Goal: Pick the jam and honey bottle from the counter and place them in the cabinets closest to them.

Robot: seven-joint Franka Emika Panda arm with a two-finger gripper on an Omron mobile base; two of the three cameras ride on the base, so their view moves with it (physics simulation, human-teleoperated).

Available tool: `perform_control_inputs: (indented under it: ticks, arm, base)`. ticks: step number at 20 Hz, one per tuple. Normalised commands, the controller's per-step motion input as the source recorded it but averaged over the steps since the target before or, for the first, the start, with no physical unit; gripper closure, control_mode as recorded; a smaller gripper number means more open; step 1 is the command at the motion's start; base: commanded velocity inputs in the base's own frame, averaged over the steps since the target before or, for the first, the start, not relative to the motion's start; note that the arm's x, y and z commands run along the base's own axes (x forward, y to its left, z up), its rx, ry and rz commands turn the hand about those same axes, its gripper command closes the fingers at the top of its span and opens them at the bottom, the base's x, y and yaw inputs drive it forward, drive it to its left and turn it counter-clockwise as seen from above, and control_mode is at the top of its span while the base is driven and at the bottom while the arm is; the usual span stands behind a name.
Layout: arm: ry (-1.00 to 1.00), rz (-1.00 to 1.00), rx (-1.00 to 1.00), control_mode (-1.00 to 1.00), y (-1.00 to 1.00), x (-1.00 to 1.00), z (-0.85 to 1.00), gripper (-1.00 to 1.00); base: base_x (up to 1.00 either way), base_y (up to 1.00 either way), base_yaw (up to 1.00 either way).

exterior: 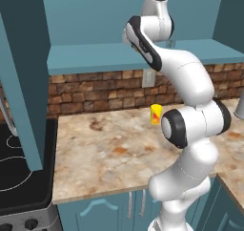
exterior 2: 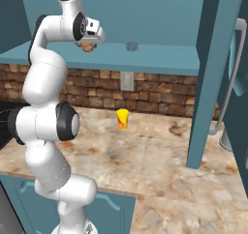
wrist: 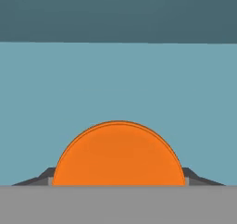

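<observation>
Pincer, left base view: raised to the open cabinets' shelf (exterior: 95,53); the arm's white links cover the hand, so the tips and their state cannot be read from this side.
Yellow cup, left base view: yellow cup (exterior: 156,114) with a red mark stands upright on the counter (exterior: 109,153), near the brick back wall and below the shelf, just left of the arm's elbow joint.
Stove, left base view: black stove (exterior: 21,173) sits left of the counter, touching its edge.
Pincer, right base view: gripper (exterior 2: 87,46) is level with the shelf's front edge, at the shelf's left part, with the orange jam (exterior 2: 87,47) in it.
Glass, right base view: a small clear glass (exterior 2: 131,46) stands on the shelf, well right of the jam.
Outlet, right base view: grey wall outlet (exterior 2: 127,81) on the brick, below the shelf and above the yellow cup.
Door, right base view: an open teal cabinet door (exterior 2: 213,78) hangs edge-on to the right of the shelf.
Pincer, hand view: dark fingertips (wrist: 41,177) show at either side of the jam's round orange face, clamped on the jar.
Jam, hand view: jar is seen against the teal cabinet wall; whether it rests on the shelf I cannot tell.
</observation>
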Motion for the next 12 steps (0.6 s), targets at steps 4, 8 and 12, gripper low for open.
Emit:
perform_control_inputs:
  ticks: [4,8,12]
  arm:
    - [0.16,0.01,-0.02,-1.0,0.0,-0.5,0.05,-1.0]
    - [0.09,0.05,-0.03,-1.0,0.0,-0.89,0.01,-1.0]
    - [0.0,0.08,-0.04,-1.0,0.0,-1.0,-0.03,-1.0]
  base:
    - [0.0,0.0,0.0]
    - [0.0,0.0,0.0]
    - [0.0,0.0,0.0]
